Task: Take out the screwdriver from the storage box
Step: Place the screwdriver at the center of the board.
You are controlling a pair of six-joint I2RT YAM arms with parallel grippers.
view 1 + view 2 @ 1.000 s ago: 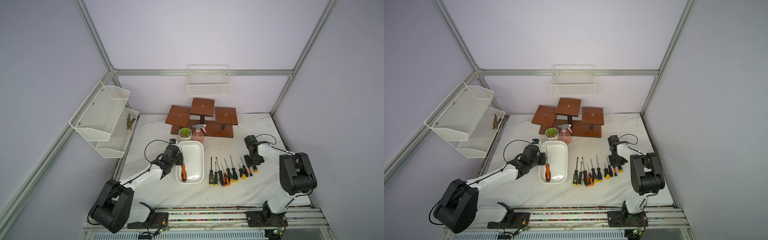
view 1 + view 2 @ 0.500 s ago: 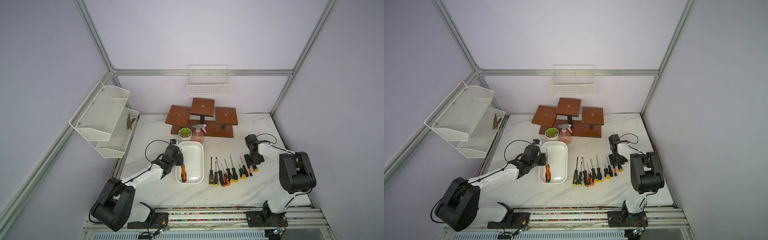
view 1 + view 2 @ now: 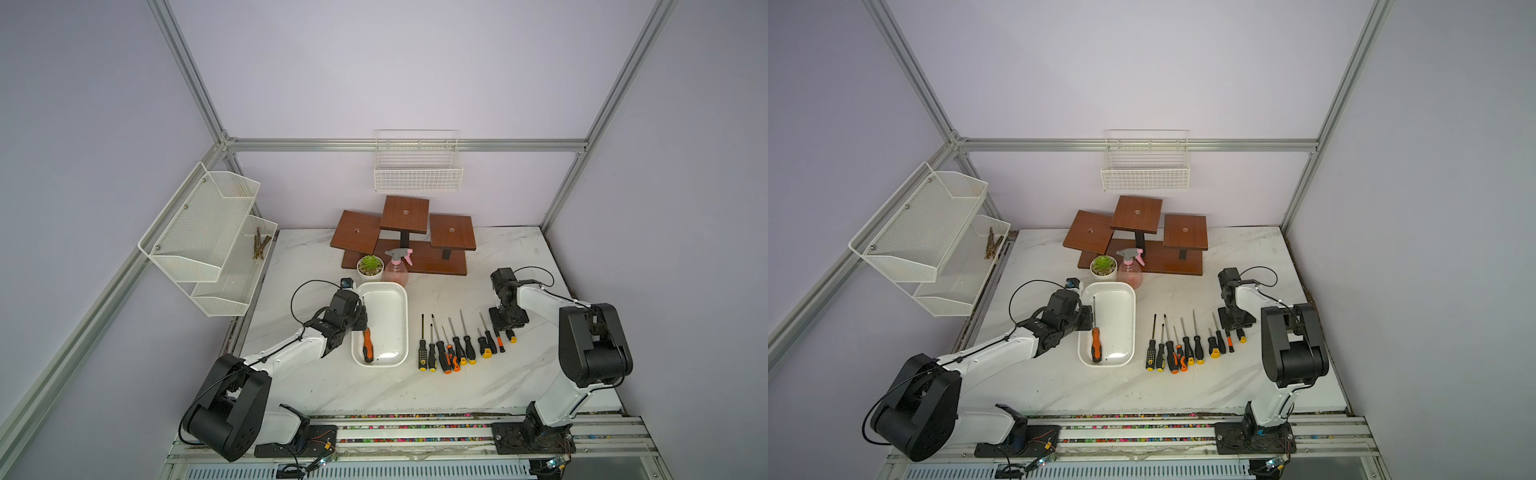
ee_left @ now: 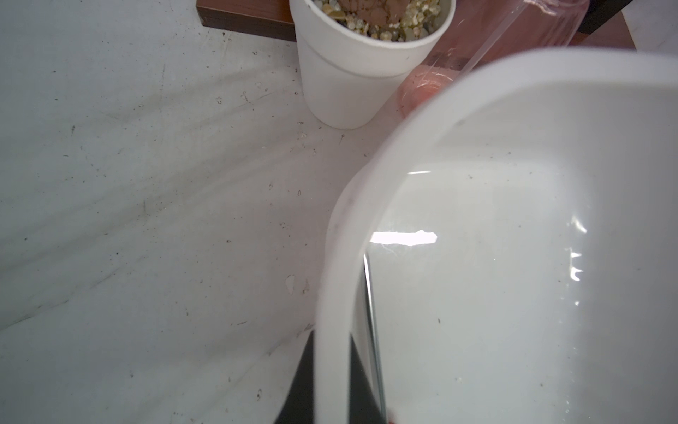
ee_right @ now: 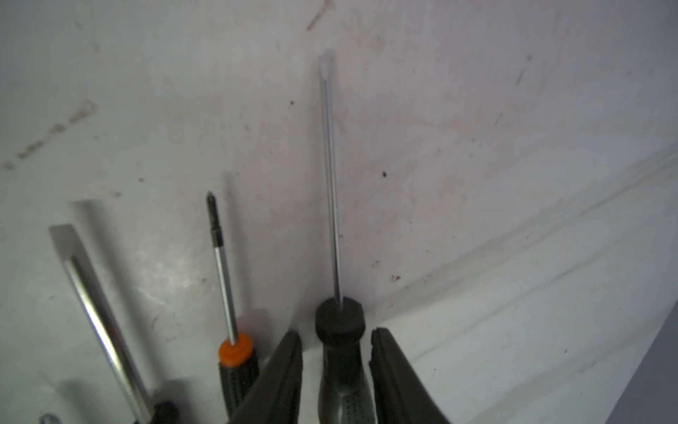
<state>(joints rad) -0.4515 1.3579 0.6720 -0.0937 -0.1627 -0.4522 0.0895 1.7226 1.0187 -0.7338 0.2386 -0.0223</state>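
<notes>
We've just let go: right gripper point(image 5: 335, 332) slightly open around the black-handled screwdriver point(image 5: 332, 205) — left gripper point(image 4: 330, 385) clamps the storage box point(image 4: 513, 69) rim; one orange-handled screwdriver point(image 3: 1096, 344) remains inside.

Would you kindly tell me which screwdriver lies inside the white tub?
The orange-and-black-handled screwdriver, alone in the storage box; the others lie in a row on the table beside it.

Blurred storage box point(image 4: 341, 257) rim hiding most of left gripper point(image 4: 330, 341) jaws, screwdriver point(image 4: 371, 312) handle seemingly cropped.
</notes>
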